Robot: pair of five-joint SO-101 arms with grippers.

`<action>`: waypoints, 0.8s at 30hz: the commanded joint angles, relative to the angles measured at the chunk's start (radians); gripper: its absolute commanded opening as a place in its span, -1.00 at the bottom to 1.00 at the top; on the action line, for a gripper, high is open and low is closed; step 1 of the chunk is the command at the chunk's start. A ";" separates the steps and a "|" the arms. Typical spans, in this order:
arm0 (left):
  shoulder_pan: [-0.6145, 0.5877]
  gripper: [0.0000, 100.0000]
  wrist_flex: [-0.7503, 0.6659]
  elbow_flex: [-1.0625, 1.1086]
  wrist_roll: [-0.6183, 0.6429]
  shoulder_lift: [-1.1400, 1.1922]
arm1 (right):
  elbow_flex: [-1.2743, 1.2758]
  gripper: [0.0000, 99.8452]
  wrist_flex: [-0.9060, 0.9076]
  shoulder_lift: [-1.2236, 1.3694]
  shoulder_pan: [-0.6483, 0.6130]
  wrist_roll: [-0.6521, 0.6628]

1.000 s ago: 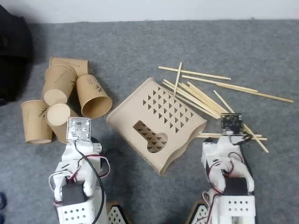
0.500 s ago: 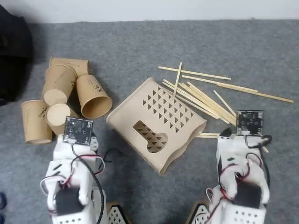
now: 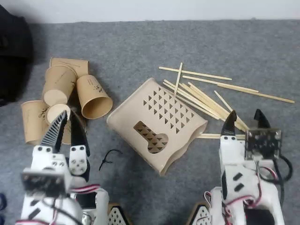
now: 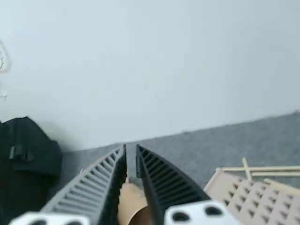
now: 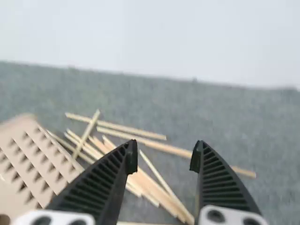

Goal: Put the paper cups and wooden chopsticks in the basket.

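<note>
Neither item class is in the basket [image 3: 157, 122], which lies tipped on the grey carpet [image 3: 140, 42] between the arms. Its perforated wall and handle cut-out face up, and its mouth does not appear to be turned upward. The paper cups [image 3: 93, 96] lie in a loose cluster on their sides well left of the basket. The chopsticks [image 3: 206, 101] are fanned out just right of it, some touching its far edge. The left gripper [image 3: 69, 123] sits over the near edge of the cup cluster, its jaws all but closed with a thin slit between them and nothing held. The right gripper [image 3: 243, 121] is spread wide and empty at the near end of the chopstick pile. Judgement: the step in hand is the first approach. The left jaws should be widened before descending on a cup rim. The right should close across a single stick near its middle, away from the crossed ones, to avoid dragging the pile. The basket's attitude may need correcting before any drop. Compared with a second ago, both arms have pitched back and risen, so the fingers now point out at the work. The right arm has also shifted outward, and a small black scrap [image 3: 108, 157] is now exposed. Cups, basket and chopsticks have not moved.
</note>
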 commanded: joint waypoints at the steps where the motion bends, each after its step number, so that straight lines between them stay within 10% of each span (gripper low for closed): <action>1: 0.021 -0.89 -0.049 -0.062 0.055 0.048 | -0.103 -0.77 -0.041 0.015 -0.021 0.017; 14: 0.129 -0.89 0.316 -0.676 0.097 0.893 | -0.557 -0.63 0.131 0.542 -0.027 0.044; 24: 0.210 -0.89 0.446 -0.730 0.044 0.959 | -1.126 -0.63 0.613 1.159 -0.027 0.038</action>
